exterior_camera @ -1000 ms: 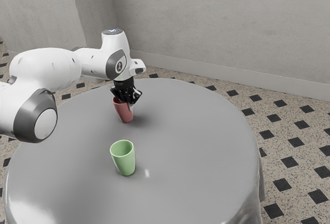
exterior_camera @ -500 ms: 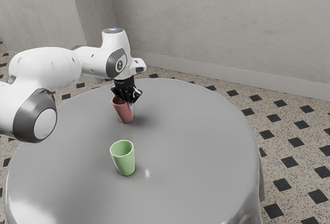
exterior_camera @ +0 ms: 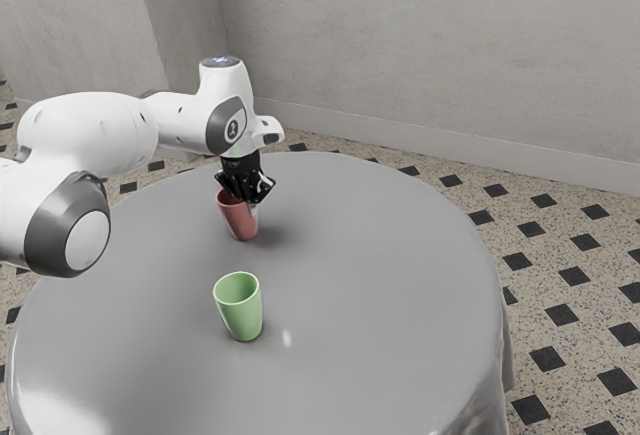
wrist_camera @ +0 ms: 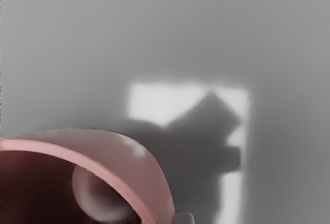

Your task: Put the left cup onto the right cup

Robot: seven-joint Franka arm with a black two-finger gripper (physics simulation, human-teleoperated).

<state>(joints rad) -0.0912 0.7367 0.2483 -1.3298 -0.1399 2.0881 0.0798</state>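
- At the exterior view's left, my white arm (exterior_camera: 90,140) reaches in over a round grey table (exterior_camera: 420,285), elbow high and wrist bent down.
- At the end of it, my black claw (exterior_camera: 245,191) points straight down at the red cup (exterior_camera: 240,221). The fingers are drawn close together over the cup's rim, one seemingly inside the mouth and one outside, so I judge them pinched on the wall of the cup.
- The red cup sits toward the far side of the table, mouth up and leaning a little. Its base looks to be on the tabletop or barely off it — I cannot tell which.
- From the hand's camera, the red cup (wrist_camera: 111,154) curves close under the claw, with its dark inside open to view. The hand's shadow (wrist_camera: 206,131) falls on the grey surface beyond the cup.
- The green cup (exterior_camera: 239,307) stands upright and mouth up nearer the camera, well apart from the red one, with nothing in it or on it.
- At the exterior view's right, the table is bare grey, and past its edge lies a speckled floor (exterior_camera: 575,255) with black diamond tiles.
- Progress: the grasp looks made — that is the only step done. Left to do: lift the red cup, carry it over the green cup, lower it on and let go.
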